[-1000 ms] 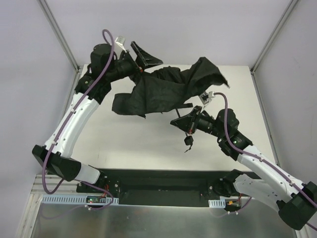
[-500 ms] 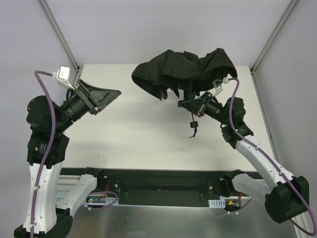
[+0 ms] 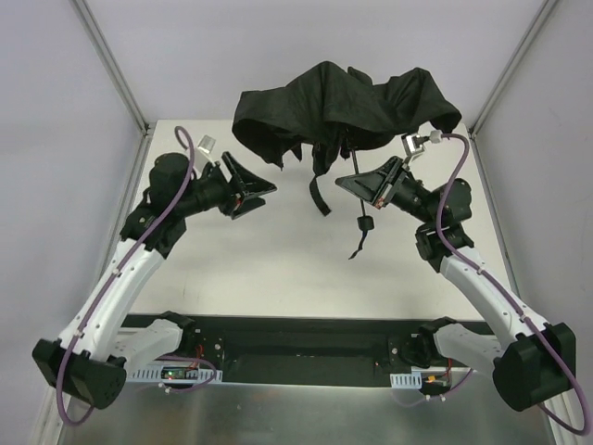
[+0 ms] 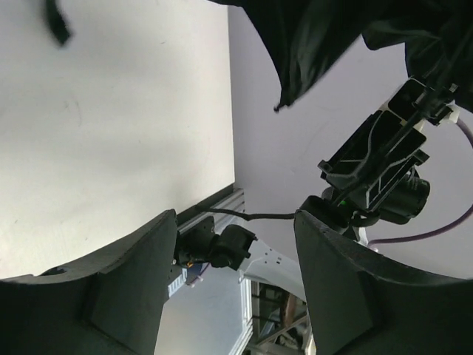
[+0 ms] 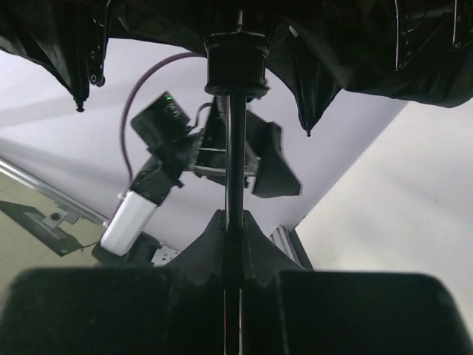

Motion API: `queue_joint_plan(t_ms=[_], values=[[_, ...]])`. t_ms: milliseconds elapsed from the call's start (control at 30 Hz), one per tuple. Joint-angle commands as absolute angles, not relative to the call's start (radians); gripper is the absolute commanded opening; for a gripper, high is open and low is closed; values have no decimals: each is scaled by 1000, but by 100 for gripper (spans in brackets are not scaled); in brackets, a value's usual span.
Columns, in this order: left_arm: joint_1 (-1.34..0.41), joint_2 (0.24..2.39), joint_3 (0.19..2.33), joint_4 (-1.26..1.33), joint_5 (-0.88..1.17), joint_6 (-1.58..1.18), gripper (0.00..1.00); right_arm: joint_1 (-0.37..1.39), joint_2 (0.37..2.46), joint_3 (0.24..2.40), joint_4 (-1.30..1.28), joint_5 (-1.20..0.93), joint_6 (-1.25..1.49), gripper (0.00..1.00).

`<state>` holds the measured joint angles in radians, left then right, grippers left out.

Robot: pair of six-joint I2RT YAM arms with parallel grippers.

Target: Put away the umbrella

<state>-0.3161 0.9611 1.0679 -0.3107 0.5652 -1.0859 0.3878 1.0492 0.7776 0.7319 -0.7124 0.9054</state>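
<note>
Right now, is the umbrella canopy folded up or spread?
Half spread: the canopy hangs loose and rumpled around the shaft, not wrapped.

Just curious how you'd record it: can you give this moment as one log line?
right jaws: shut on umbrella shaft | left jaws: open, empty | umbrella: canopy loose, held above table

Both alike: left arm point(image 3: 125, 278) & right arm point(image 3: 482, 292) w/ white shells on long links, black housings at joints & bases. Purple cable point(image 3: 190, 153) strung along each, ending in small white-grey plug box point(image 3: 206, 142) by wrist. Left gripper point(image 3: 259, 193) & right gripper point(image 3: 350, 184) matte black, w/ broad wedge-shaped fingers point(image 4: 126, 288). Green LED point(image 4: 342, 198) on right wrist body, 4 o'clock in left wrist view. Black mounting bar point(image 3: 306, 343) at 6 o'clock, top view.
</note>
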Motion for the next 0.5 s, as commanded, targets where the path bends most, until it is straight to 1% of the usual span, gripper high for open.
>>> queue_joint_plan(t_ms=[0,67,167,200,300,333,400,433,467], values=[[-379,1058,1130,-17,535,-1075,63,383,1061,821,1061,-755,1014,0],[-379,1110,1161,30,537,-1071,65,385,1081,813,1141,-755,1070,0],[-380,1195,1225,92,537,-1069,64,385,1081,805,1164,-753,1098,0],[-380,1216,1248,116,535,-1072,61,387,1080,802,1161,-755,1095,0],[-396,1302,1314,193,525,-1083,50,397,1069,793,1147,-752,1094,0],[-408,1334,1350,196,522,-1085,44,405,1066,789,1149,-746,1091,0],[-451,1396,1425,196,526,-1077,26,419,1066,790,1144,-739,1080,0],[-480,1420,1458,196,525,-1071,20,423,1066,788,1141,-733,1072,0],[-517,1439,1480,195,523,-1060,17,426,1068,788,1141,-730,1068,0]])
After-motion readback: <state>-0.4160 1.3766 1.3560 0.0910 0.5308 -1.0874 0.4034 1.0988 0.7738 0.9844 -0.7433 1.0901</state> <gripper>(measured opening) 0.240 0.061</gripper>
